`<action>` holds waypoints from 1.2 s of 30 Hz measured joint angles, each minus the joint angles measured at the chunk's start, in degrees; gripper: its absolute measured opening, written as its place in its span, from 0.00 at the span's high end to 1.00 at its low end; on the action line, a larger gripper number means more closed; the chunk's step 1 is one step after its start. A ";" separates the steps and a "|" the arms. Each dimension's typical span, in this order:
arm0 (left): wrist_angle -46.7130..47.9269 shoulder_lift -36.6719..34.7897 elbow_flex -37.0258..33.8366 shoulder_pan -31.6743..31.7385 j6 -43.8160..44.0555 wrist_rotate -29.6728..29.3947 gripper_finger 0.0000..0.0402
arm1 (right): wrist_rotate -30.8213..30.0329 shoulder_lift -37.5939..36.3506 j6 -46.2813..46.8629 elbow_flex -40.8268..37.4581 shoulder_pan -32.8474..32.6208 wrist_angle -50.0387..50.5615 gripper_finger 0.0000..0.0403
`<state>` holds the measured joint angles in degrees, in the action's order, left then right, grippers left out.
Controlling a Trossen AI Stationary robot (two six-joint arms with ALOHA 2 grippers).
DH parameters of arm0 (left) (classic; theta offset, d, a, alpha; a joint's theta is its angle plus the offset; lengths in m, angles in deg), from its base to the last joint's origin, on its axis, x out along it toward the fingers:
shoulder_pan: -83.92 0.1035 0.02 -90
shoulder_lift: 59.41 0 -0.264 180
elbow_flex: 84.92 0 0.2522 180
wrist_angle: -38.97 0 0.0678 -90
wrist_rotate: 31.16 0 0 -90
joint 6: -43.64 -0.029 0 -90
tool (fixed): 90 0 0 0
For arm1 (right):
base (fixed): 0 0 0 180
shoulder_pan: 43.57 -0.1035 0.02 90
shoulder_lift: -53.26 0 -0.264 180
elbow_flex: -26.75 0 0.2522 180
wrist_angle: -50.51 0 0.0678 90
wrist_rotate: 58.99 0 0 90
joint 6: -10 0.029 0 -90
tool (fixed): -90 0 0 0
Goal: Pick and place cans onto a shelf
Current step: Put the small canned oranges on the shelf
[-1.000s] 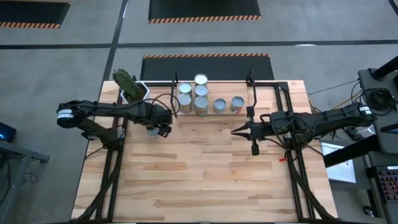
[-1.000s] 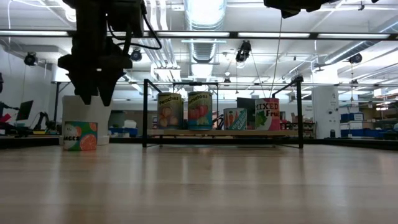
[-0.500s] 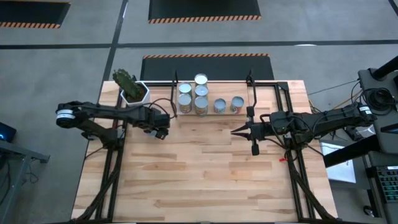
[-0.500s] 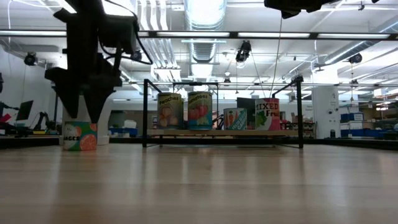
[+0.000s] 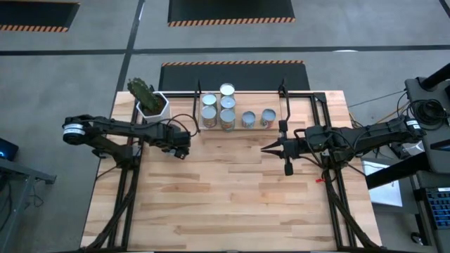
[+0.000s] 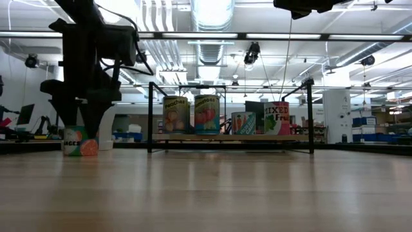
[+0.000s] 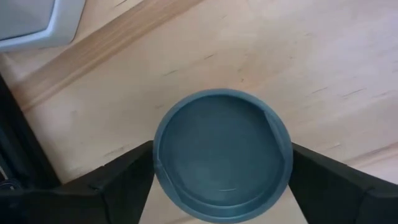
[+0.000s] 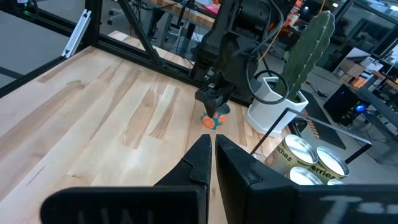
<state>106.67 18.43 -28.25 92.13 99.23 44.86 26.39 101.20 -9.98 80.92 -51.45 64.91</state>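
A small can with an orange-and-green label (image 6: 80, 142) stands upright on the table at the left, just in front of the white cactus pot; its grey round top (image 7: 222, 152) fills the left wrist view. My left gripper (image 6: 80, 129) is open, pointing down over the can, one finger (image 7: 118, 183) on each side of its top. I cannot tell whether the fingers touch it. Several cans (image 5: 227, 105) stand on the light-wood shelf (image 6: 232, 137). My right gripper (image 5: 265, 148) is shut and empty, held above the table's middle right.
A white hexagonal pot with a cactus (image 5: 150, 102) stands at the far left corner, close behind my left gripper. The shelf's black uprights (image 5: 198, 91) rise at both ends. Bare wood tabletop (image 5: 225, 197) spreads over the near half.
My left gripper has gone down and a little toward the table's left edge, from beside and above the labelled can to over it, so its open fingers now stand on either side of the can's top.
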 joint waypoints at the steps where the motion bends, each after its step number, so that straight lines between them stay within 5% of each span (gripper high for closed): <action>1: 0.02 0.00 0.04 0.00 -0.18 0.00 0.23 | 0.00 0.00 0.00 0.00 0.00 0.01 0.97; 7: 0.00 0.00 0.20 -0.02 -0.18 0.05 0.33 | 0.00 0.00 0.02 0.00 0.00 0.02 0.97; 14: 1.20 0.02 5.09 -2.04 0.01 4.93 0.30 | -0.02 -0.21 0.03 0.00 0.00 1.06 0.97; 26: 4.80 2.29 31.34 -9.20 -6.40 4.90 0.29 | -2.00 -4.46 2.71 0.00 0.00 6.14 0.97; 36: 9.71 13.39 54.30 -9.21 -21.10 4.00 0.29 | -2.05 -5.93 4.24 0.00 0.00 8.87 0.97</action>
<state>116.38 31.82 26.06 82.92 78.13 48.86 24.34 95.27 -5.74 80.92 -51.45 73.78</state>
